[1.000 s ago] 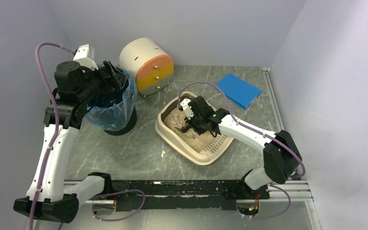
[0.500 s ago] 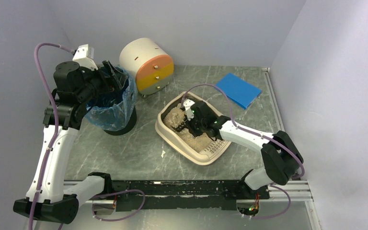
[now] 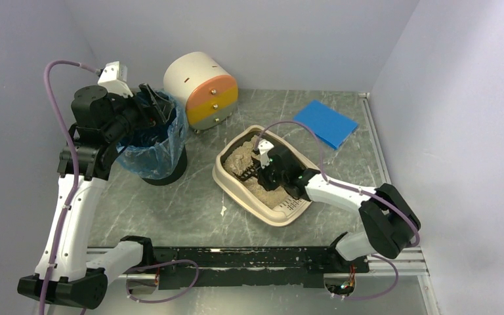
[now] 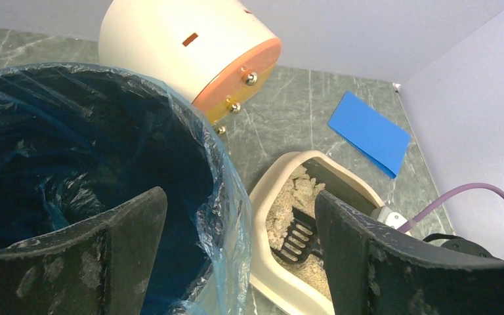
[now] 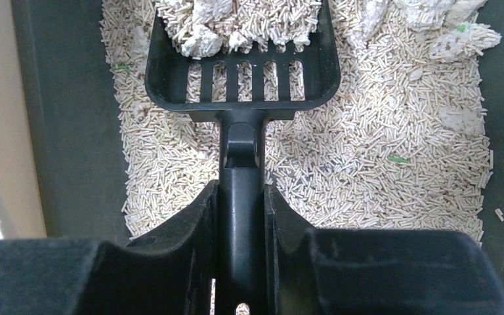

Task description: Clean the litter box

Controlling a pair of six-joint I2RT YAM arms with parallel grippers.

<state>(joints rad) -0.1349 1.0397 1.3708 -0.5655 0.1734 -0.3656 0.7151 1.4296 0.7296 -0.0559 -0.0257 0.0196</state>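
Note:
The beige litter box [image 3: 226, 180] sits mid-table with pale pellet litter heaped at its far end. My right gripper [image 3: 264, 172] is low inside it, shut on the handle of a black slotted scoop [image 5: 243, 72]. The scoop's blade lies in the litter [image 5: 380, 170] and holds white clumps [image 5: 197, 36]. More clumps [image 5: 462, 39] lie to the right of the blade. My left gripper [image 3: 152, 105] hangs open over the rim of the black bin [image 3: 151, 147] with a blue liner. Nothing is between its fingers [image 4: 131, 230].
A white cylindrical drawer unit [image 3: 200, 88] with orange and yellow fronts stands behind the bin. A blue flat pad [image 3: 326, 123] lies at the back right. Walls close in the table at the left, back and right. A small white scrap [image 3: 223, 210] lies in front of the box.
My right wrist has shifted slightly right and nearer, turning the scoop toward the heaped litter at the box's far end. The left arm has stayed over the bin.

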